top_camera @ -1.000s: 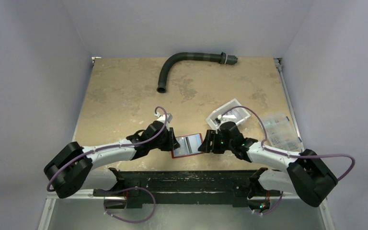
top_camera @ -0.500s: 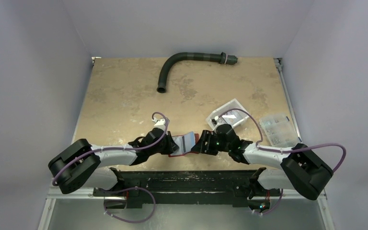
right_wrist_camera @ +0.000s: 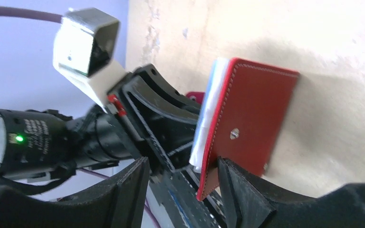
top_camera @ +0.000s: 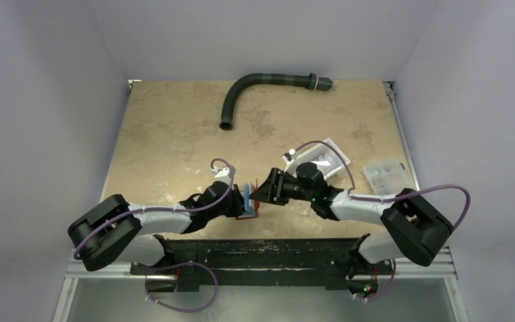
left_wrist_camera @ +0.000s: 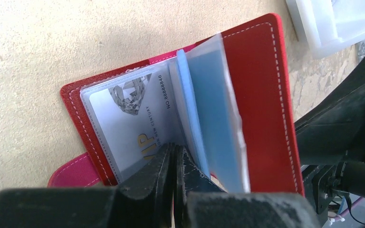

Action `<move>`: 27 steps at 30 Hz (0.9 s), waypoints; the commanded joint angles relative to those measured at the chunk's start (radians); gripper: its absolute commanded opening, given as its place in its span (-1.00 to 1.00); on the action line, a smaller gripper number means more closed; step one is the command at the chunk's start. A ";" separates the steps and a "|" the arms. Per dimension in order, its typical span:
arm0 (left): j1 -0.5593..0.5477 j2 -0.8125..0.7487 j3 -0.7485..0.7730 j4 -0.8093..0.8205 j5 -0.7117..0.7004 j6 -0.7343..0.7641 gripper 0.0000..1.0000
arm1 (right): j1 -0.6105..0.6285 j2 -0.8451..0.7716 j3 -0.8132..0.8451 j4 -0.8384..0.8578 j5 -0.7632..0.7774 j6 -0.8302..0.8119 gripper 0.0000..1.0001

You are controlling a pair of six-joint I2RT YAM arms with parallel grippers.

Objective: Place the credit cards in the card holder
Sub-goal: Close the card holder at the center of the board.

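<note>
The dark-red card holder (top_camera: 249,202) lies open near the table's front edge, its right cover (left_wrist_camera: 261,85) raised upright. A whitish credit card (left_wrist_camera: 123,118) printed "VIP" sits in the left clear sleeve. A blue card (left_wrist_camera: 214,118) stands in a lifted sleeve beside it. My left gripper (left_wrist_camera: 175,154) is shut, its tips pressing on the sleeves near the fold. My right gripper (right_wrist_camera: 183,166) is open around the raised cover's lower edge (right_wrist_camera: 256,118), with one finger (right_wrist_camera: 233,185) against the cover's outside. Other credit cards are out of view.
A white bin (top_camera: 322,157) stands just behind the right arm, and a clear compartmented box (top_camera: 389,178) lies to its right. A dark curved hose (top_camera: 261,84) lies at the back. A black rail (top_camera: 261,255) runs along the front edge.
The right gripper moved left and tipped the card holder's right cover from flat to upright. The left gripper closed and now rests on the inner sleeves.
</note>
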 commanded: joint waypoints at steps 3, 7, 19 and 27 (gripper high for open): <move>-0.004 -0.034 -0.035 -0.138 -0.036 0.007 -1.00 | 0.008 0.052 0.083 0.075 -0.040 -0.007 0.26; -0.005 -0.117 -0.020 -0.213 -0.042 0.000 -0.86 | 0.008 0.085 0.098 0.067 -0.057 -0.031 0.27; -0.004 -0.368 0.148 -0.664 -0.132 -0.015 -0.31 | 0.033 0.211 0.165 0.042 -0.136 -0.114 0.24; 0.001 -0.439 0.257 -0.861 -0.287 -0.021 -0.13 | 0.053 0.286 0.195 -0.021 -0.076 -0.192 0.01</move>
